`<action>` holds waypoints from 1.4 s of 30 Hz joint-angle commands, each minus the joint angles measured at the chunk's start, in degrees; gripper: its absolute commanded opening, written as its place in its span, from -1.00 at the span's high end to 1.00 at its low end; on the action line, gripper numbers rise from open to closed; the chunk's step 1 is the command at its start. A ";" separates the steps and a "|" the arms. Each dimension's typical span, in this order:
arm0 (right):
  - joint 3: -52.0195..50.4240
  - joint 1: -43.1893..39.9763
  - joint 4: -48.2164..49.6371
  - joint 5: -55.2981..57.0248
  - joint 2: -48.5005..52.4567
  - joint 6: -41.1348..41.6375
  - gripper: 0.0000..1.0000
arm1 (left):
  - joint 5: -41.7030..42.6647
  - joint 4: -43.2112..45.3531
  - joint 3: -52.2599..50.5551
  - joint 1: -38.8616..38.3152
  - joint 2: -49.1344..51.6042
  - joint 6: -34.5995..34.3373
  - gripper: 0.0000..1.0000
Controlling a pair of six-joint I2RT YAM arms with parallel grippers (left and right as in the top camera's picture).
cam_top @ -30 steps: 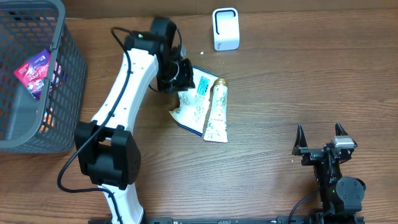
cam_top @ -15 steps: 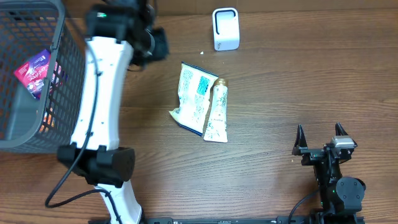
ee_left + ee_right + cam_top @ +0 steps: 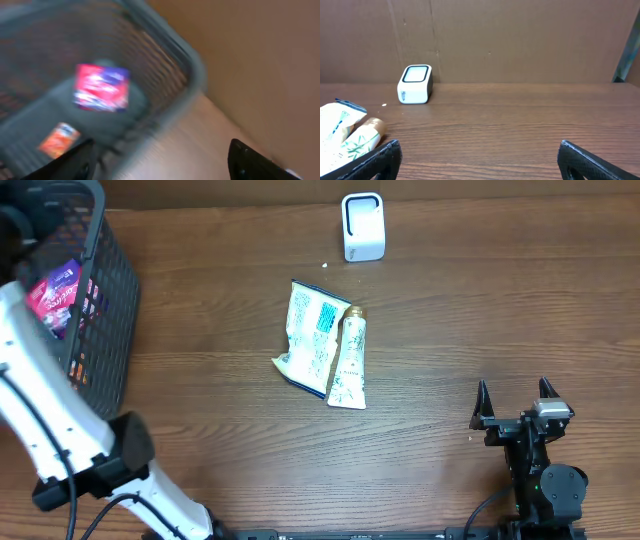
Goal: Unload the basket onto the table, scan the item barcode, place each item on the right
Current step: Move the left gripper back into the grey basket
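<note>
Hovering our left jaws open and empty above the far-left-corner basket (image 3: 112,290), we judge fetching underway; next, descend onto the red packet (image 3: 101,87) inside. Right jaws rest open.

A wooden table (image 3: 450,330) is backed by a brown cardboard wall (image 3: 520,40). At its left edge, a grey mesh basket (image 3: 110,310) holds a red-purple packet (image 3: 55,292) and an orange packet (image 3: 59,140).
</note>
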 commanded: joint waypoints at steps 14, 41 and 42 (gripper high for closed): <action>-0.61 0.22 0.39 0.31 -0.57 -0.28 -1.00 | -2.82 5.84 -3.65 10.27 13.92 -8.74 -0.89; -0.61 0.22 0.39 0.33 -0.57 -0.28 -1.00 | -4.46 6.08 -4.07 9.97 37.40 -0.39 -0.61; -0.61 0.22 0.39 0.31 -0.57 -0.28 -1.00 | -3.91 6.51 -4.07 9.97 37.40 0.28 -0.61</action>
